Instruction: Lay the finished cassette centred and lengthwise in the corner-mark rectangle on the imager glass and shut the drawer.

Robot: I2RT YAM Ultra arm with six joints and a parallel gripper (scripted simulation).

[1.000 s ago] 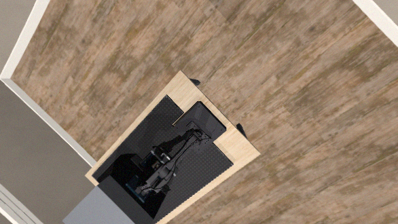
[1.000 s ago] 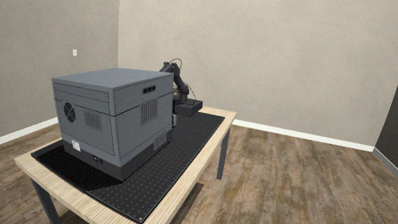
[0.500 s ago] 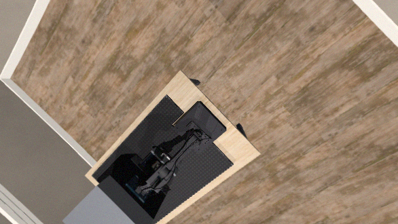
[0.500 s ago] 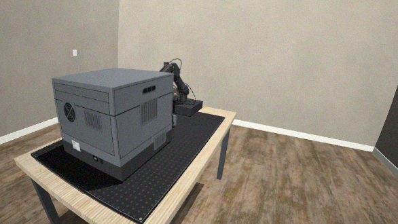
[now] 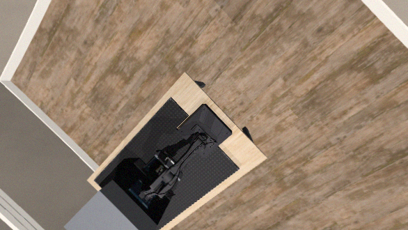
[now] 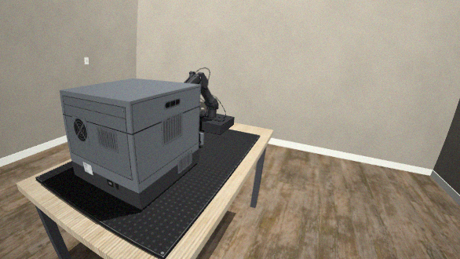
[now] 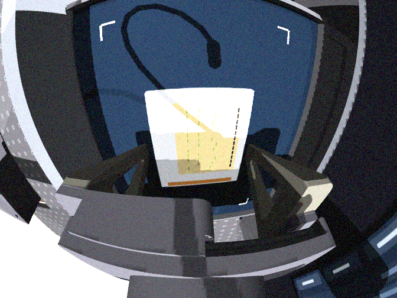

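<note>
The cassette FINISHED (image 7: 198, 109) is a white plate with a yellow gel window and an orange stripe at its near end. It lies on the blue glass (image 7: 256, 64) of IM's open drawer, inside the white corner marks (image 7: 107, 28) (image 7: 283, 33) (image 7: 243, 201) and lengthwise, nearer the near marks. My gripper (image 7: 197, 149) (image 5: 153, 192) is open; its fingers stand close beside the cassette's long edges. The grey imager IM (image 6: 129, 129) (image 5: 97, 212) hides the drawer and the gripper in the exterior view.
IM stands on a black perforated mat (image 6: 188, 196) (image 5: 209, 174) on a wooden table (image 6: 247, 135) (image 5: 244, 150). The arm's base block (image 6: 217, 123) (image 5: 209, 122) sits at the far end. The drawer's light rim (image 7: 339, 96) surrounds the glass.
</note>
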